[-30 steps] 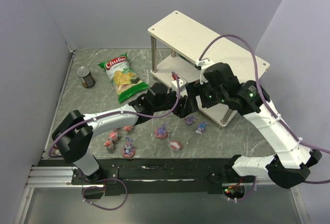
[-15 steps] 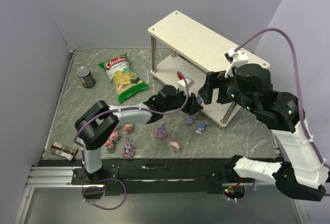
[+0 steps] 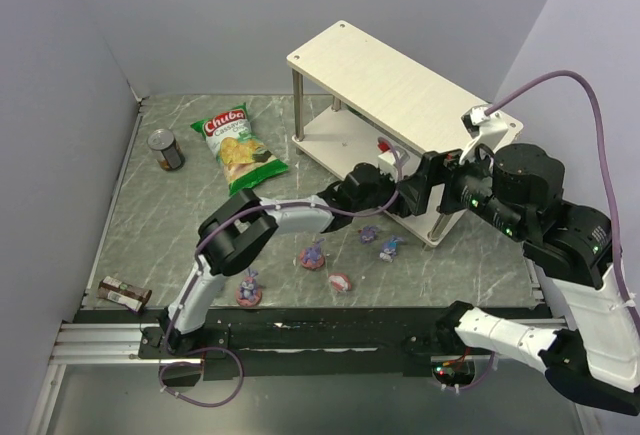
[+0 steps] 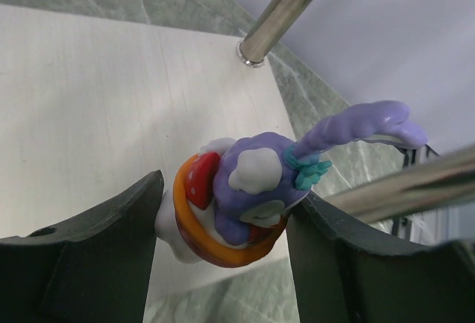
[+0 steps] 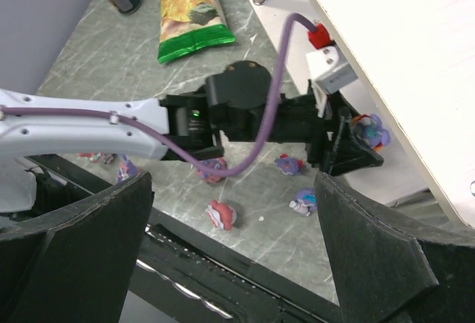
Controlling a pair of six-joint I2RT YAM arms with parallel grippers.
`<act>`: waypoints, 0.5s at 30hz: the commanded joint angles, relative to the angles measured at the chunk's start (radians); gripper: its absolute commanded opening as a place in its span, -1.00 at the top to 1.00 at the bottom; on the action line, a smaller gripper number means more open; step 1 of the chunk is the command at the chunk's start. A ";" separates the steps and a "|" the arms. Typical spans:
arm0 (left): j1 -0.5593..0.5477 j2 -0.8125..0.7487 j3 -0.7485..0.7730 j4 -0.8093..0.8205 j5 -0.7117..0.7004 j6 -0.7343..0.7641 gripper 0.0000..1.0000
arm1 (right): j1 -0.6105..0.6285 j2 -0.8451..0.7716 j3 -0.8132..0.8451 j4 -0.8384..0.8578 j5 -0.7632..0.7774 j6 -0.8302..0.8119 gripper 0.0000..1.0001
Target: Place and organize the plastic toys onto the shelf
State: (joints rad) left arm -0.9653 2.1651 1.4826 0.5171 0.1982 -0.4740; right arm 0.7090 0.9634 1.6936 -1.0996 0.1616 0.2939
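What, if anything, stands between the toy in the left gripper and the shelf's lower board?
Nothing visible. The purple bunny toy, clamped in the left gripper, is over a bare part of the lower board; the metal posts stand off to the sides.

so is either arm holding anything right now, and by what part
The left gripper pinches a purple bunny toy across its orange ring base, over the shelf. The right gripper is open and empty.

Surface: table [image 3: 160,205], grey-green marbled top with white veining. Plain pale lavender-grey walls close it in: left wall [image 3: 50,105], back wall [image 3: 250,15], right wall [image 3: 590,35]. Aluminium rail [image 3: 95,340] runs along the table's near edge. Lighting even, shadows soft.
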 commanded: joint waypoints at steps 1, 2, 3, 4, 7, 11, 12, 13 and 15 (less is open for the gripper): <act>-0.044 0.058 0.074 0.055 -0.046 -0.034 0.98 | 0.003 -0.025 -0.008 -0.008 0.009 -0.009 -0.91; -0.050 0.070 0.074 0.058 -0.057 -0.034 0.98 | 0.003 -0.029 -0.017 -0.011 0.015 -0.009 -0.91; -0.061 0.075 0.076 0.069 -0.074 -0.038 0.98 | 0.001 -0.034 -0.023 -0.016 0.018 -0.006 -0.92; -0.065 0.082 0.079 0.075 -0.083 -0.044 0.98 | 0.003 -0.038 -0.029 -0.020 0.021 -0.004 -0.91; -0.075 0.110 0.088 0.092 -0.108 -0.072 0.98 | 0.001 -0.046 -0.043 -0.023 0.023 -0.006 -0.92; -0.081 0.130 0.067 0.138 -0.112 -0.115 0.96 | 0.003 -0.045 -0.049 -0.034 0.030 -0.006 -0.91; -0.081 0.131 0.064 0.142 -0.112 -0.127 0.95 | 0.001 -0.045 -0.052 -0.034 0.030 -0.004 -0.91; -0.079 0.134 0.061 0.150 -0.103 -0.129 0.88 | 0.001 -0.045 -0.057 -0.032 0.030 -0.002 -0.91; -0.082 0.139 0.056 0.155 -0.108 -0.123 0.80 | 0.003 -0.048 -0.069 -0.029 0.032 0.002 -0.91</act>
State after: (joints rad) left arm -1.0451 2.2814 1.5269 0.5949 0.1070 -0.5625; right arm 0.7090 0.9249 1.6451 -1.1378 0.1745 0.2943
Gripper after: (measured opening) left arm 0.648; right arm 0.957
